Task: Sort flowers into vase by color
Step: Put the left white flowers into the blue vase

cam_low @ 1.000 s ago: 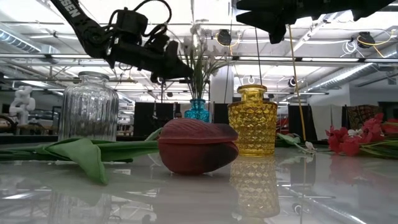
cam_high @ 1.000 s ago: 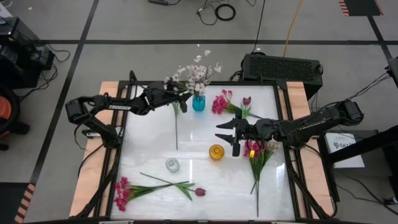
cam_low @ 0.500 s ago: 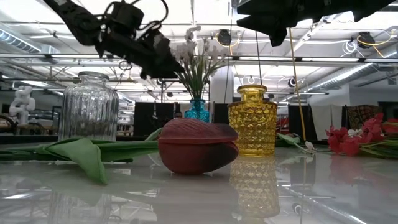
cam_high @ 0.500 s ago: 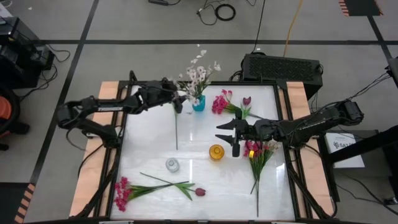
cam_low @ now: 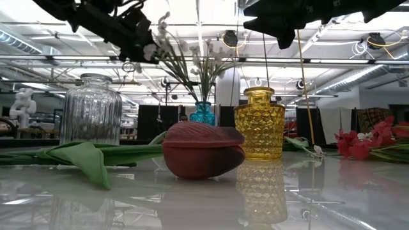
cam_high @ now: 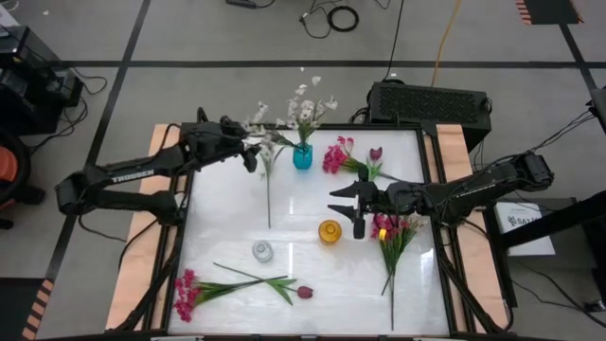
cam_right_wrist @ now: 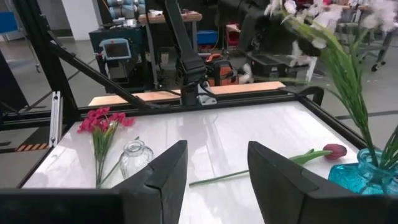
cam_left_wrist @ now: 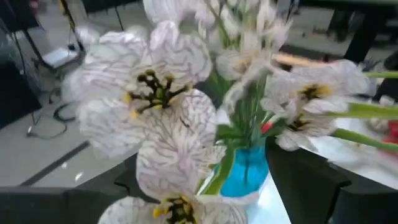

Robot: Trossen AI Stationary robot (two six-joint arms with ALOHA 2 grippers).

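The left hand (cam_high: 248, 152) is hovering above the far-left part of the white glossy table (cam_high: 227, 223), just beside the spray of small white-pink blossoms (cam_high: 301, 107) standing in the small turquoise glass vase (cam_high: 302, 157). White blossoms are crowding the left wrist view, and the left hand's fingers are parted, not pinching a stem. The right hand (cam_high: 346, 202) is hanging over the middle of the table with its two dark fingers (cam_right_wrist: 163, 177) spread apart and nothing between them – the amber faceted glass vase (cam_high: 329, 231) is sitting just beside it. A clear ribbed glass vase (cam_high: 262, 251) is standing nearer the front. A cluster of magenta blooms (cam_high: 187, 295) and a dark maroon tulip (cam_high: 304, 292) are lying at the front left; more magenta blooms (cam_high: 334, 155) with another maroon tulip (cam_high: 376, 152) are lying at the far right – a third bunch (cam_high: 390, 230) is resting under the right arm.
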